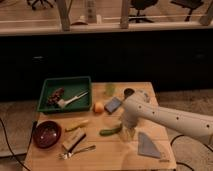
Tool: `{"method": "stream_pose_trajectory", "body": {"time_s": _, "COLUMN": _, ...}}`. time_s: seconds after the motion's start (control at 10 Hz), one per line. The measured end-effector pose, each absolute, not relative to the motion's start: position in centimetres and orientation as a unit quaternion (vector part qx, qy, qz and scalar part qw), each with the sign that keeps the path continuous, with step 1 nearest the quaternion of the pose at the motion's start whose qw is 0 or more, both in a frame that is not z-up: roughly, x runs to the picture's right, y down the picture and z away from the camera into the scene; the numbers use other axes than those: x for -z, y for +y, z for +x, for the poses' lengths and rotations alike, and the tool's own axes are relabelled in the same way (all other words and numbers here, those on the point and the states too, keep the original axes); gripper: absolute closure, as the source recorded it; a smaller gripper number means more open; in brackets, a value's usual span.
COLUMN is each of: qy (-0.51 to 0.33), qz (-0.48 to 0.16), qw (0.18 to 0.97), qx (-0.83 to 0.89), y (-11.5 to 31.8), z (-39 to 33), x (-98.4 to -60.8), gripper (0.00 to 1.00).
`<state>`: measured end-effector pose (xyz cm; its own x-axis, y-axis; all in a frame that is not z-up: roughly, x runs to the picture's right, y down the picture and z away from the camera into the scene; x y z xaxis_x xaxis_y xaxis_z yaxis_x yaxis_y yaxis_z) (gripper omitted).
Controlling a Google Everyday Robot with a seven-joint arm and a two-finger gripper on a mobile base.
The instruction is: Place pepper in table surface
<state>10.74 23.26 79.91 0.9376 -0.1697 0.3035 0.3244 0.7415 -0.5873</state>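
Note:
The green pepper (pixel 110 131) lies on the light wooden table surface (pixel 115 155), near the middle. My gripper (pixel 128 131) hangs from the white arm (pixel 170 119) just to the right of the pepper, low over the tabletop, close to the pepper's right end. Whether it touches the pepper is not visible.
A green tray (pixel 64 93) with utensils stands at the back left. A dark red bowl (pixel 46 134), a yellow elongated item (pixel 76 125), a block (pixel 73 139) and a fork (pixel 76 151) are at the left. An orange fruit (pixel 98 107), a blue-grey box (pixel 113 104), a green cup (pixel 109 89), a dark cup (pixel 129 93) and a grey cloth (pixel 149 145) are nearby.

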Motion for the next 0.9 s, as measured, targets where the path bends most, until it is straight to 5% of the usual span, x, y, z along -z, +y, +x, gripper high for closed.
{"method": "stream_pose_trajectory", "body": {"time_s": 0.6, "qy": -0.135, "qz": -0.323, "qw": 0.924, "qx": 0.155, "y": 23.4, "z": 8.3, "x": -80.2, "gripper": 0.2}}
{"method": "stream_pose_trajectory", "body": {"time_s": 0.9, "qy": -0.148, "qz": -0.323, "qw": 0.919, "qx": 0.171, "y": 23.9, "z": 7.1, "x": -80.4, "gripper": 0.38}}
